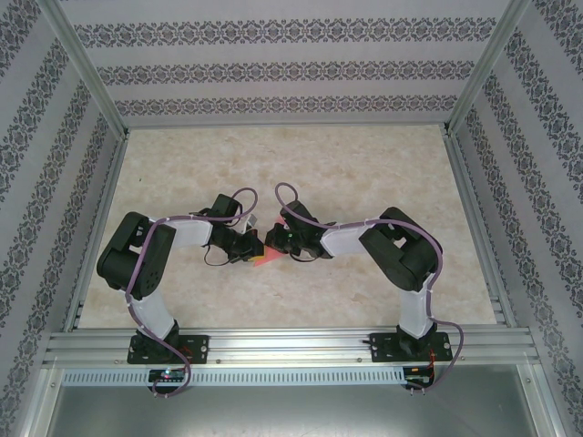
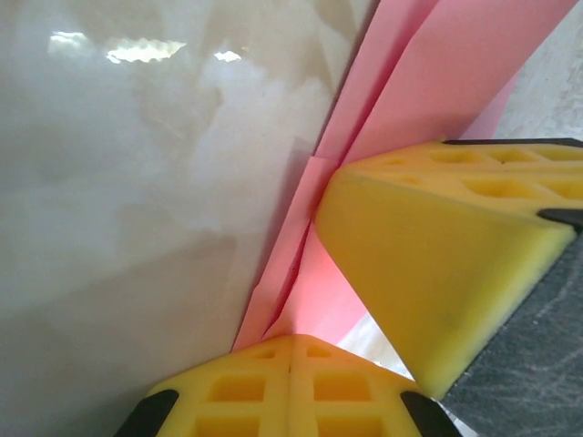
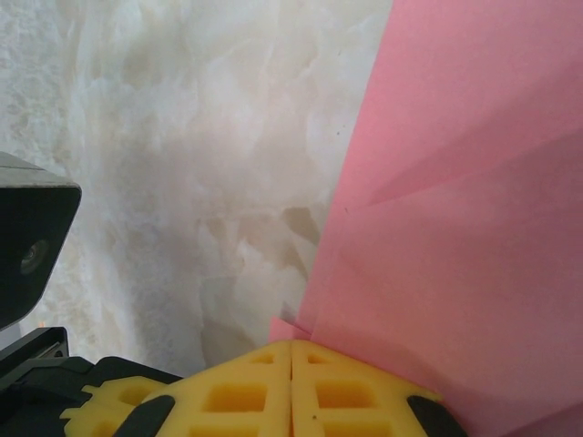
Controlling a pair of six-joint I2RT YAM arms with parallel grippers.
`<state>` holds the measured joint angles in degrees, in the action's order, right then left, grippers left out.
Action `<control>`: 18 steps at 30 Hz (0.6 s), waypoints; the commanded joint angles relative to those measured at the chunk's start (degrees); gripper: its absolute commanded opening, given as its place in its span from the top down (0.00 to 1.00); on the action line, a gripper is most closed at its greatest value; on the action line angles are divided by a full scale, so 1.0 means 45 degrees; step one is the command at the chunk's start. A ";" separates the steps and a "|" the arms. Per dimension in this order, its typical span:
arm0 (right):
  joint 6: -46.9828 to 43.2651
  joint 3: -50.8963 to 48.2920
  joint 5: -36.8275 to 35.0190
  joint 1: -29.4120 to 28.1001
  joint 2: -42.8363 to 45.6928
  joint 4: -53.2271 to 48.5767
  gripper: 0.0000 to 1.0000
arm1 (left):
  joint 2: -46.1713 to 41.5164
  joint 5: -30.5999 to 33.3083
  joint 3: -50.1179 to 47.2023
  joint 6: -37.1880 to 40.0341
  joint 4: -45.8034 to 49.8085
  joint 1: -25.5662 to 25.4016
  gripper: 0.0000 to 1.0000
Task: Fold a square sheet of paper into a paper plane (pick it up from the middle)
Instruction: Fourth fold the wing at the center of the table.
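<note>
1. Paper plane (image 1: pixel 264 261), half-formed from thin pink paper, caught where the tips of the two grippers meet over the table (image 1: pixel 364 182); lifted or resting on it, impossible to tell
2. Left gripper (image 2: pixel 291 350) closed, pads pressed together, with the lower edge of the folded paper nipped at the seam between them
3. Right gripper (image 3: pixel 291 355) likewise closed, pinching a small corner of the same paper at its tips, with most of the sheet spread ahead and to the right of those tips
4. From the left wrist, one right finger (image 2: pixel 428 264) set against the folds, just ahead and to the right of the left tips
5. Handling, as a judgement: very light, thin and limp, with no stiffness except along the creases; likely to sag wherever unsupported
6. Fragile too, by the look of it: apt to tear or crumple if pulled between two clamped grips, and apt to slide out from smooth pads under a weak pinch
7. Best hold, as judged: on the stacked layers near a crease, not on a single loose flap, and close beside the other gripper so as to keep the span short
8. Long axis: along the layered creases, running out ahead of the left fingertips and leaning to their right
9. Pointed end: not made out from these views, so heading of the nose left unsaid
</note>
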<state>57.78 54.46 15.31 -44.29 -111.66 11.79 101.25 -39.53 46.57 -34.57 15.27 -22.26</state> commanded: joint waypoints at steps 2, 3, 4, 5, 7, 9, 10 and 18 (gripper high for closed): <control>-0.0126 -0.0576 -0.0588 0.0777 -0.0438 -0.0004 0.91 | 0.0891 0.3272 -0.0943 0.0197 0.1085 0.0077 1.00; -0.0173 -0.0550 -0.0557 0.0851 -0.0457 0.0035 0.91 | 0.0918 0.3267 -0.0957 0.0182 0.1052 0.0068 1.00; -0.0205 -0.0532 -0.0565 0.0926 -0.0480 0.0079 0.91 | 0.0950 0.3276 -0.0989 0.0201 0.1012 0.0077 1.00; -0.0233 -0.0583 -0.0586 0.1006 -0.0471 0.0182 0.91 | 0.0976 0.3272 -0.0992 0.0218 0.1039 0.0079 1.00; -0.0210 -0.0634 -0.0534 0.1173 -0.0500 0.0337 0.91 | 0.0976 0.3264 -0.1085 0.0233 0.0974 0.0077 1.00; -0.0237 -0.0733 -0.0531 0.1328 -0.0471 0.0522 0.90 | 0.1015 0.3273 -0.1147 0.0272 0.0962 0.0080 1.00; -0.0224 -0.0734 -0.0514 0.1410 -0.0461 0.0531 0.90 | 0.1024 0.3276 -0.1145 0.0275 0.0976 0.0083 1.00; -0.0475 -0.0773 -0.0416 0.2065 -0.0460 0.0692 0.89 | 0.1111 0.3296 -0.1245 0.0301 0.0885 0.0070 1.00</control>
<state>57.65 52.69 18.98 -38.09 -111.72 15.79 100.95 -39.68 45.25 -34.57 13.26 -22.24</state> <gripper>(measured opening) 0.108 0.066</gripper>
